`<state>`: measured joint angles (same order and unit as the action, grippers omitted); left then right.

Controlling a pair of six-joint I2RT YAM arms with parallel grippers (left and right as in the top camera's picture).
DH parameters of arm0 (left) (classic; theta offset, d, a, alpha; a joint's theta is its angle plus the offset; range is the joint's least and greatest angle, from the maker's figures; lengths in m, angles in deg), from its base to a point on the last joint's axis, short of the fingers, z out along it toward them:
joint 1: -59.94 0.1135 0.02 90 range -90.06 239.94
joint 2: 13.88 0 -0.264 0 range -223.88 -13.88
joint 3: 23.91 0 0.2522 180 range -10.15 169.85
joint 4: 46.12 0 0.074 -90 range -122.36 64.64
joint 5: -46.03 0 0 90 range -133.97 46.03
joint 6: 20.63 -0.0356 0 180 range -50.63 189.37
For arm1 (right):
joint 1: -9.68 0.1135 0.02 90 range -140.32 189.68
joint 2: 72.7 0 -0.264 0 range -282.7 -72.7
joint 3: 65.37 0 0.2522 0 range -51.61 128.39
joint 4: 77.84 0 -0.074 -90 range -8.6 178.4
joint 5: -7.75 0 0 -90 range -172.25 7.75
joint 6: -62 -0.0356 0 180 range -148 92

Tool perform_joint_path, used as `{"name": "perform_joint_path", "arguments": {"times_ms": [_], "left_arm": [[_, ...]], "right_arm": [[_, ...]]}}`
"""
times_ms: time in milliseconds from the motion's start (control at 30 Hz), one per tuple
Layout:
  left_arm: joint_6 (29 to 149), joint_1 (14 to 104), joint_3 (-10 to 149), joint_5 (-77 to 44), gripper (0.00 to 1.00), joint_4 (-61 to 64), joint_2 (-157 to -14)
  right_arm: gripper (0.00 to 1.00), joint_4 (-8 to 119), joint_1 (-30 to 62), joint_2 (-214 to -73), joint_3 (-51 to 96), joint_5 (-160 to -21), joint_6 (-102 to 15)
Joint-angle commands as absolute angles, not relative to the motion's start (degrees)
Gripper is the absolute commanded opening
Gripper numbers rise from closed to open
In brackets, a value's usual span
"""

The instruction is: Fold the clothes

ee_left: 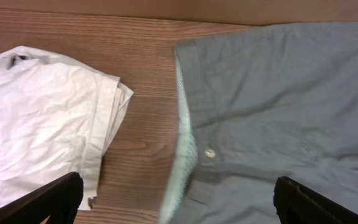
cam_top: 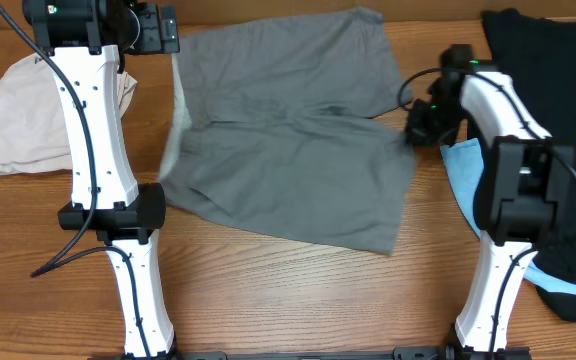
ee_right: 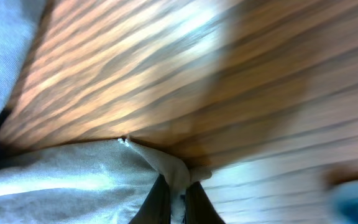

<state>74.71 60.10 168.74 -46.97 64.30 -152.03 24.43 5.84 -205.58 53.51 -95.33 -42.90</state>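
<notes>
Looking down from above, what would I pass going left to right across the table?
Cream garment → left arm → grey shorts → right claw, pinching the shorts' edge → black garment.

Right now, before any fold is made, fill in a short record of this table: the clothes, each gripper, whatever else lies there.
shorts: grey, spread open on the table, not yet folded
left gripper: open, above the waistband
right gripper: shut on a pinch of the shorts' edge
other items: cream garment at left; black garment and light-blue garment at right
</notes>
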Motion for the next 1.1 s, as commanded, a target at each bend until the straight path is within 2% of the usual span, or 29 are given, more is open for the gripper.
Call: {"name": "perform_joint_path", "arguments": {"times_ms": [0,133,233,300,367,433,500,600,733,900,1067], "left_arm": [[73.18,60.67,169.85,-49.07,1.00,64.43,-150.63],[74.47,60.67,169.85,-48.85,1.00,64.43,-148.75],[76.35,60.67,169.85,-48.83,1.00,64.43,-144.81],[77.99,60.65,169.85,-48.78,1.00,64.43,-141.60],[79.94,60.67,169.85,-47.47,1.00,64.43,-138.12],[80.44,60.67,169.81,-45.05,1.00,64.43,-135.24],[80.55,60.65,169.13,-42.66,1.00,64.45,-132.90],[80.53,60.65,164.26,-41.53,0.99,64.45,-128.57],[80.53,60.67,149.20,-43.12,1.00,64.43,-120.25],[85.16,60.65,124.70,-45.94,1.00,64.43,-109.88],[90.75,60.24,101.92,-47.25,1.00,63.12,-107.66]], "right_arm": [[0.05,22.25,5.73,-207.72,57.29,-93.54,-38.94],[0.08,12.80,5.75,-205.97,68.33,-93.54,-37.89],[0.20,5.29,5.82,-202.39,78.78,-93.56,-37.74],[0.34,0.65,5.84,-199.42,85.60,-93.56,-37.78],[0.66,-3.57,5.91,-196.11,92.26,-93.98,-38.44],[0.84,-6.82,6.02,-193.08,97.60,-93.95,-39.77],[0.90,-8.68,6.08,-190.50,100.96,-94.04,-40.01],[0.92,-8.68,6.41,-184.22,100.94,-94.55,-40.43],[1.00,-8.68,7.02,-174.39,95.19,-94.35,-41.96],[1.00,-8.64,9.10,-158.89,75.00,-91.64,-46.81],[1.00,-6.91,13.34,-147.22,51.35,-86.96,-54.31]]}}
